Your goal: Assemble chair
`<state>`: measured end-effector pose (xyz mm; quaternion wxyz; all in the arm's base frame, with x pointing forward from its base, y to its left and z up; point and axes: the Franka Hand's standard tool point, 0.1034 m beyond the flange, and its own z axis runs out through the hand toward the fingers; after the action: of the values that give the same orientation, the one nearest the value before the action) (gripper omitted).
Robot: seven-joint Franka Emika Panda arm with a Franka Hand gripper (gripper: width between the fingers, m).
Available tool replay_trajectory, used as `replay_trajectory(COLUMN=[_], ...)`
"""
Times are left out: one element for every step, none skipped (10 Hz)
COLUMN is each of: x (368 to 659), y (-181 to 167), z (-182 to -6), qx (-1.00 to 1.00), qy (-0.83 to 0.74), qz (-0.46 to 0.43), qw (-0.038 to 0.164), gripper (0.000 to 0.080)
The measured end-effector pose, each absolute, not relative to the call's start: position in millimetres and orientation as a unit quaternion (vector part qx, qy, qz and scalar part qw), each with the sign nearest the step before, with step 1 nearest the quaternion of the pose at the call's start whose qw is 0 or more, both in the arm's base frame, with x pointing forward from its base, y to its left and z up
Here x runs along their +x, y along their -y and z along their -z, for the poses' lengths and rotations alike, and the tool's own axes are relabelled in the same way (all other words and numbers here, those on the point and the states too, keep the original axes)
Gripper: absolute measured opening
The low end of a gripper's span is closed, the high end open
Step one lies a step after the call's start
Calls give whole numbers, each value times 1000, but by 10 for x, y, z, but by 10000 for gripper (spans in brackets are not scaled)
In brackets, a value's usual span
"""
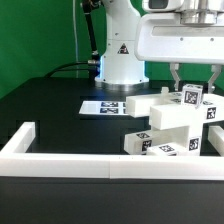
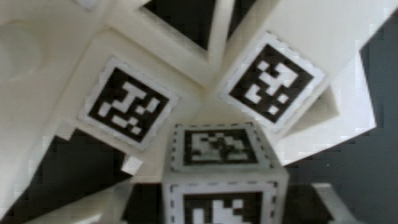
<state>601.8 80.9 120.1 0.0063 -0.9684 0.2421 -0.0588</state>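
Single arm, white base [image 1: 120, 55] at rear of exterior view, upper links rising out of frame. Wrist [image 1: 180, 38] is a wide white block at top, on exterior view's right, held approx level. Gripper [image 1: 196, 86] hangs under it, pointing straight down. Two fingers [image 1: 177, 76] vertical & parallel w/ a visible gap between. They're clamped on a small cube. Wrist cam looks straight down; fingers not clear there.
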Motion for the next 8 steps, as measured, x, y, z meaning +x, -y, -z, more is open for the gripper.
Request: replay_trajectory(x=[6019, 6019, 6018, 6018, 6020, 6020, 6021, 6022], y=[-808, -807, -807, -807, -803, -803, -802, -804], z=[-1202, -1202, -1201, -1200, -1201, -1201, -1201, -1202], qx=[-953, -939, -928, -909, -893, -878, -862, -840], qy=[-296, -340, -367, -412, -445, -476, -504, -539], qz=[58, 58, 57, 56, 55, 54, 52, 50], qw=[10, 12, 14, 18, 21, 25, 27, 31], gripper=[284, 284, 284, 284, 284, 284, 284, 284])
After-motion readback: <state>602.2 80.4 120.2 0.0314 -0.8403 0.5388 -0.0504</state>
